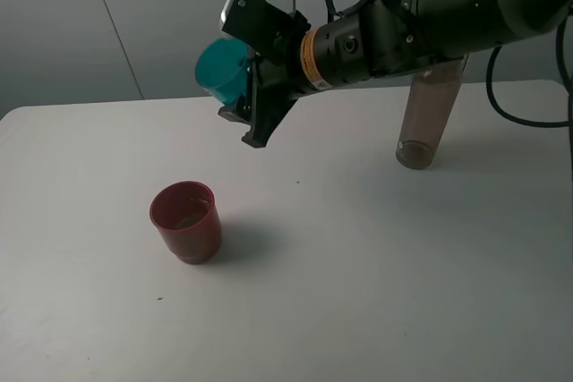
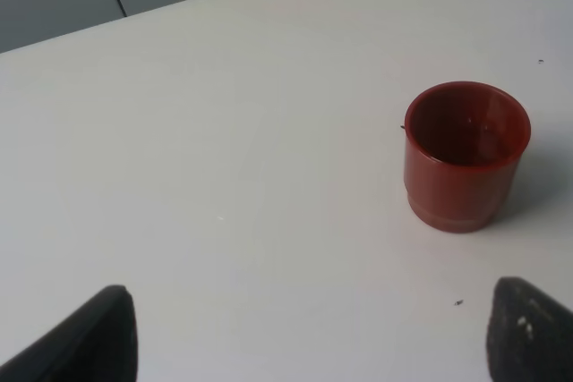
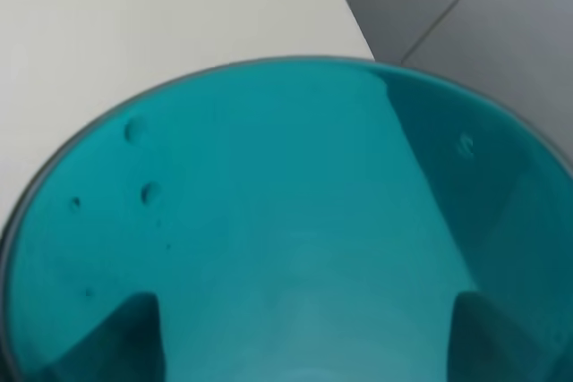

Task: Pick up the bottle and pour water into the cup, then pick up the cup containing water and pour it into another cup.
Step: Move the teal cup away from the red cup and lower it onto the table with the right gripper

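The right gripper (image 1: 246,87) grips the teal cup (image 1: 222,71), tipped sideways above and beyond the red cup (image 1: 186,221) on the table (image 1: 376,292), left gripper (image 2: 295,337) open; the second pour seems finished, so setting down comes next.

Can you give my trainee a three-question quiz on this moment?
1. True or false: the right gripper holds the teal cup tipped on its side, in the air.
2. Where does the bottle stand? A) in the left gripper B) on the table, behind the right arm C) inside the red cup
3. What lies between the left gripper's open fingers?

Key:
1. True
2. B
3. Nothing; only bare table, with the red cup farther off.
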`<state>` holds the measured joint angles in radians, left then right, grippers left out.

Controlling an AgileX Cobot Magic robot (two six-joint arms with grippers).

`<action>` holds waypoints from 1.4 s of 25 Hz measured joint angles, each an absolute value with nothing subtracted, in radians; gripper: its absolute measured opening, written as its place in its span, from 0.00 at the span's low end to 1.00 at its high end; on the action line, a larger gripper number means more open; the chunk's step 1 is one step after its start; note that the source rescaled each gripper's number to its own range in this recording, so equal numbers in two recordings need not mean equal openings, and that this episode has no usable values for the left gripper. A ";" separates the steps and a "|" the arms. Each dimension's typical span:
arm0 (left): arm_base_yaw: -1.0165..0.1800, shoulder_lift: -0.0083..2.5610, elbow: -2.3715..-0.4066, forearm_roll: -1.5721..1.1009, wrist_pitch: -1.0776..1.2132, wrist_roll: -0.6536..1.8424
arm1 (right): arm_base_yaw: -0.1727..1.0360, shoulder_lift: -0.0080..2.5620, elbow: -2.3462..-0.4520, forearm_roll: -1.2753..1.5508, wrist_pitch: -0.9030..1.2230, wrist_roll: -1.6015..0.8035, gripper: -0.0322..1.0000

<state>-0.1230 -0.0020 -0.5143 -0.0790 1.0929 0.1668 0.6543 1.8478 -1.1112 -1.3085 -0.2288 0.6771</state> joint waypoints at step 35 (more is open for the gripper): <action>-0.123 -0.002 -0.514 -0.079 1.093 0.169 | 0.613 2.200 -0.855 -0.140 -0.717 -0.086 0.08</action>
<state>-0.1230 -0.0020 -0.5143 -0.0790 1.0929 0.1688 0.6132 2.2001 -0.8553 -0.1397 -0.7174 -0.0860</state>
